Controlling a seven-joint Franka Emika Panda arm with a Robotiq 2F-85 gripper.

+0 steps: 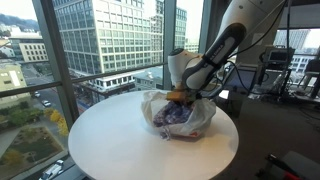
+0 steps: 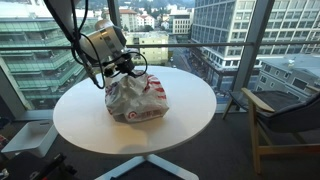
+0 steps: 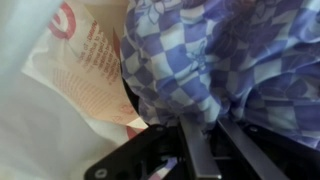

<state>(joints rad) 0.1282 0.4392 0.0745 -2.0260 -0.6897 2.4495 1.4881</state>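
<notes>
A round white tabletop (image 2: pixel 195 115) is seen in both exterior views, set before tall windows (image 1: pixel 110 35) with office buildings behind them. A crumpled white plastic bag with red print (image 2: pixel 140 100) lies on the tabletop, on the part nearest the arm and well in from the rim. The same bag (image 1: pixel 200 120) is shown with its mouth open upward, and a blue-and-white checked cloth (image 1: pixel 178 120) is bunched inside it.

The gripper (image 2: pixel 125 72) is lowered onto the top of the bag, at its open mouth, with the arm reaching down from above. In the wrist view the cloth (image 3: pixel 225 60) fills most of the picture, and the printed bag (image 3: pixel 80 70) is folded just beside it, touching it. The dark fingers (image 3: pixel 197 150) of the gripper (image 3: pixel 213 130) are drawn close together, and a fold of the checked cloth is against them, but the cloth is not gripped. The cloth is still inside the bag, in sight at the bag's mouth.

A wooden armchair (image 2: pixel 285 115) with a dark cushion is placed close beside the tabletop.
</notes>
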